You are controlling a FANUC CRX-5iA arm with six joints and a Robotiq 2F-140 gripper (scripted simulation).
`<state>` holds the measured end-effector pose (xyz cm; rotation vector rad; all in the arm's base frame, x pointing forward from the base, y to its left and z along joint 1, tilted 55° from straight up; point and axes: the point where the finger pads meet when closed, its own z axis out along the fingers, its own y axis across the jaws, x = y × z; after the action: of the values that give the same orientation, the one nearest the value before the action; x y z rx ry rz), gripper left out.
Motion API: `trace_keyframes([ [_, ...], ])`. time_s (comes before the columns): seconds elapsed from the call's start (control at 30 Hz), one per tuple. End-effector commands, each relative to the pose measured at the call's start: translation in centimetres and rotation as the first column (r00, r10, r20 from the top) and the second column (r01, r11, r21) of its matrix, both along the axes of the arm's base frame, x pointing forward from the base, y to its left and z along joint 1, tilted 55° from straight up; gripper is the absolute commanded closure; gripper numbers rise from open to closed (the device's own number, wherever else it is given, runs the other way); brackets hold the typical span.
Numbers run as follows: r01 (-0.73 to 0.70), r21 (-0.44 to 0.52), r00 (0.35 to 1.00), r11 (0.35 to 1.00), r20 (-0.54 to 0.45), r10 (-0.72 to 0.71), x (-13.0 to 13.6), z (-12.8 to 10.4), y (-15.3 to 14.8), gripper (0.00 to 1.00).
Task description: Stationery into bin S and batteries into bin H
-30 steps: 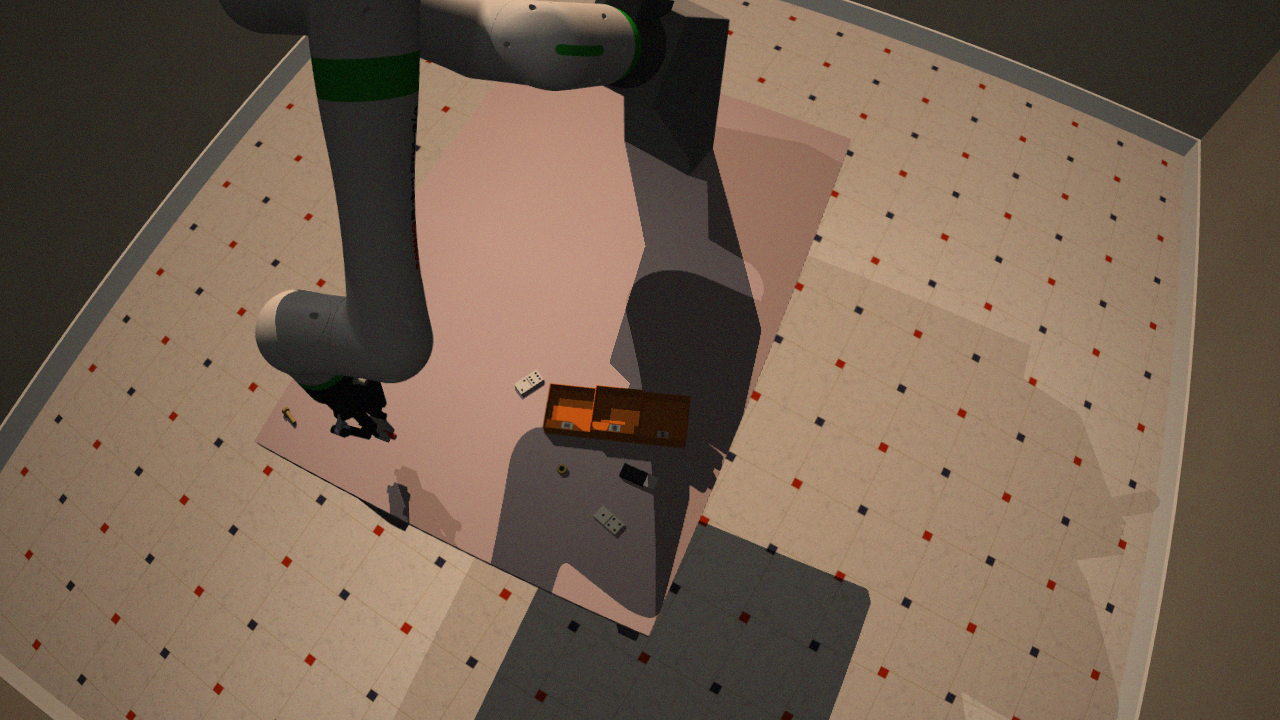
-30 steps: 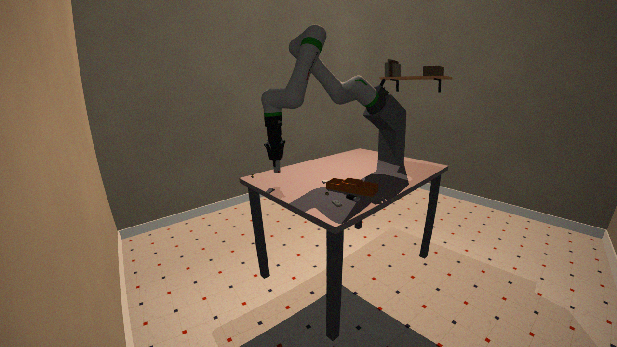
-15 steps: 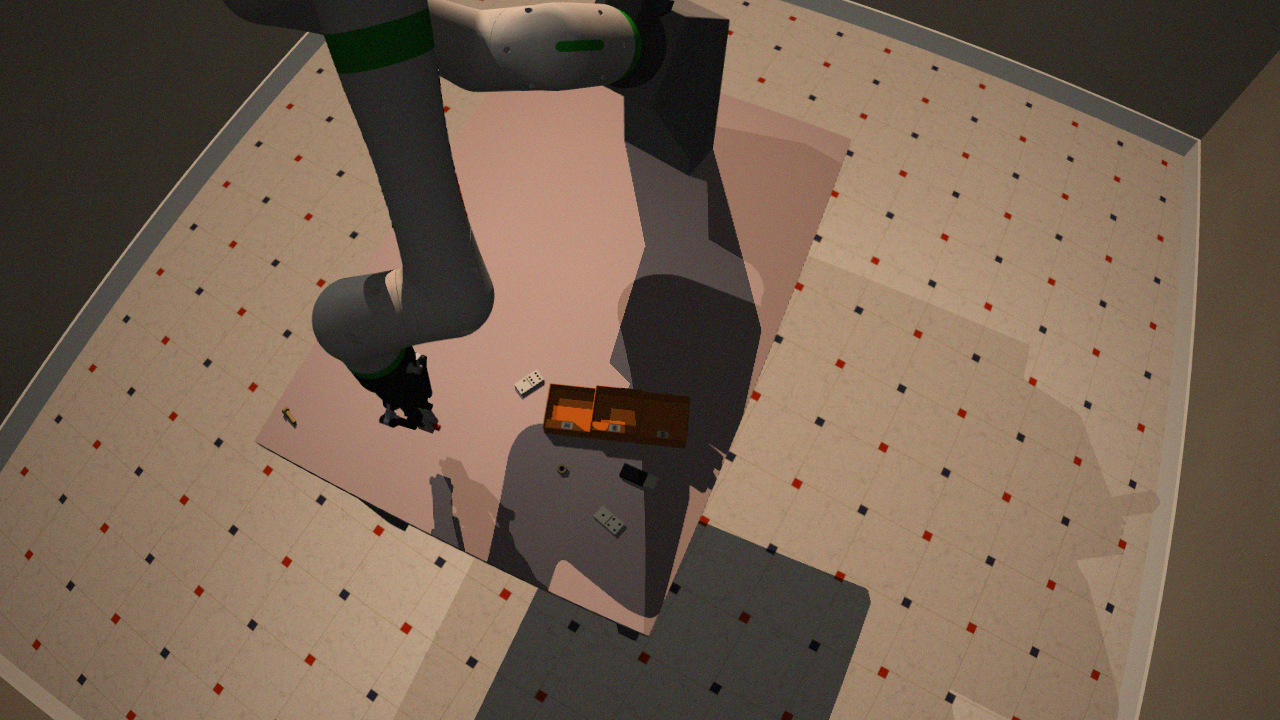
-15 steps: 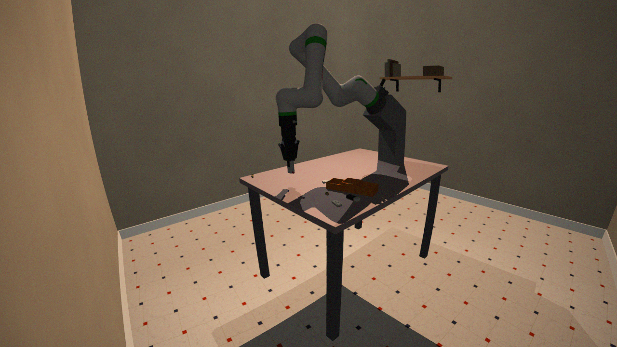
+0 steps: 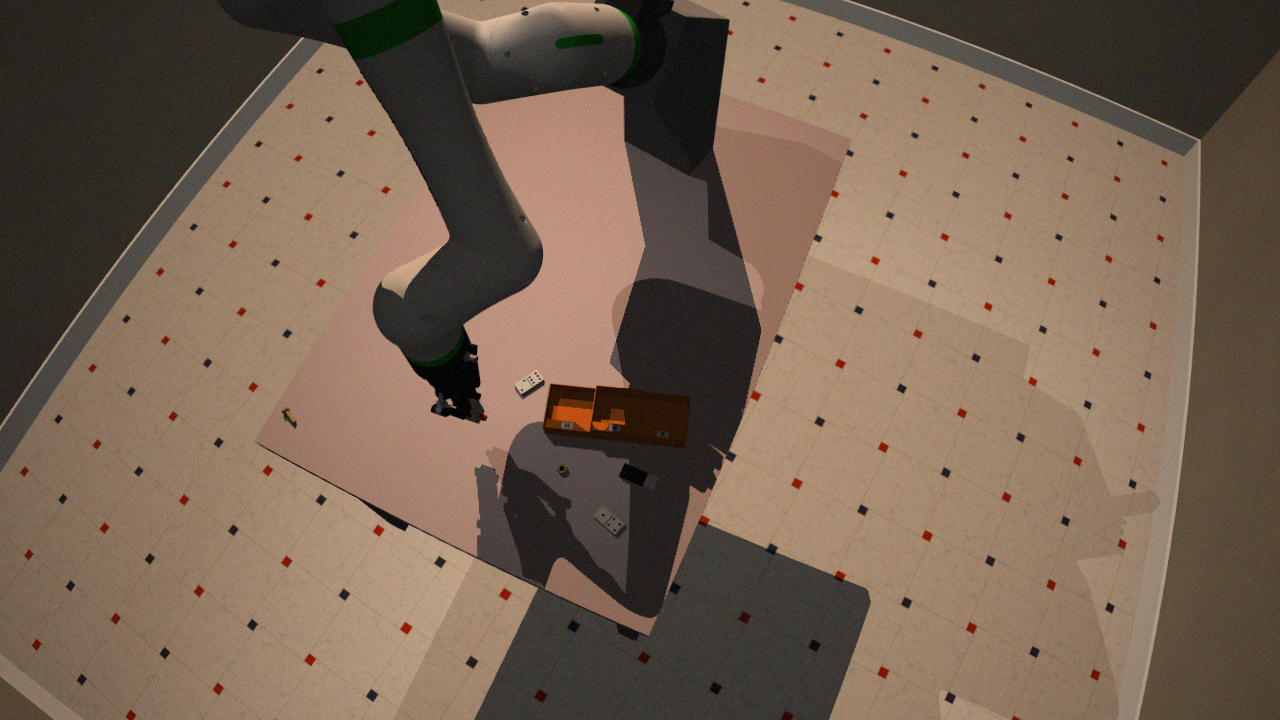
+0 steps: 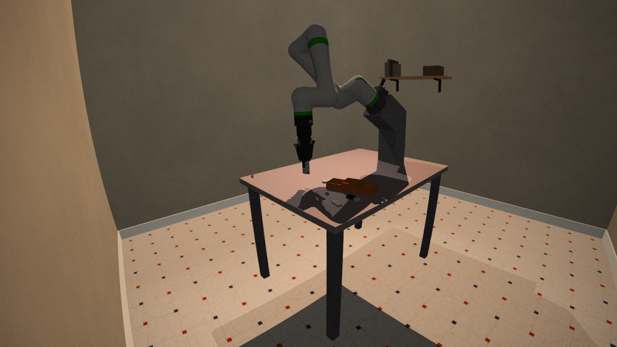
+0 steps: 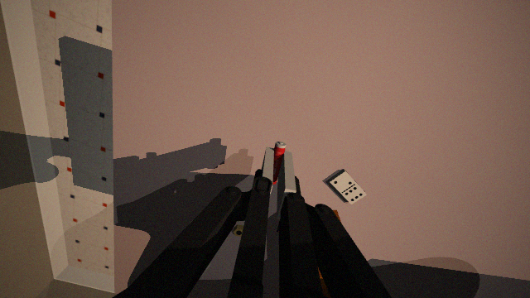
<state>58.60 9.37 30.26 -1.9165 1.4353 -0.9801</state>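
One red battery (image 5: 484, 417) (image 7: 280, 151) is sitting between the narrowly spaced pads of the end effector (image 5: 478, 414) (image 6: 305, 168) (image 7: 276, 161), which is holding it above the table (image 5: 554, 179) (image 6: 336, 157) (image 7: 373, 83). Its pale end is poking out past the pads, and no brand on it is coming out readable. The arm (image 5: 474, 170) (image 6: 321, 64) is reaching over the table, with the end effector pointing down.

Just to the right, in the top view, a white domino (image 5: 529, 384) (image 6: 325, 181) (image 7: 347, 186) is showing two pips on one half and six on the other. Beyond it, a row of orange bins (image 5: 642, 391) (image 6: 362, 188) is standing on the table; small pale labels are marking the near side, but their lettering is too small to read. I cannot tell what is lying inside.

Nearer than the bins, a small brass-coloured piece (image 5: 562, 471) (image 6: 327, 193) (image 7: 238, 230) is resting to the left, a black block (image 5: 634, 474) (image 6: 351, 196) to the right, and a second domino (image 5: 609, 521) (image 6: 337, 202) is lying nearer still. A yellow-and-dark object (image 5: 288, 416) (image 6: 252, 176) is lying by the table's left corner, well apart from the bins.
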Motion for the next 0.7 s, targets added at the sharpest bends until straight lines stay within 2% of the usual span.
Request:
trace_keyframes([
  [0.0,0.007,-0.002,1.0,1.0,0.009,-0.007,-0.7,-0.9,1.0,0.88],
  [0.4,0.007,-0.002,1.0,1.0,0.009,-0.007,-3.7,-5.2,5.7,0.88],
  [0.5,0.007,-0.002,1.0,1.0,0.009,-0.007,-3.7,-5.2,5.7,0.88],
  [0.67,-0.12,-0.182,0.993,0.976,-0.003,0.122,-5.0,-7.1,7.7,0.88],
])
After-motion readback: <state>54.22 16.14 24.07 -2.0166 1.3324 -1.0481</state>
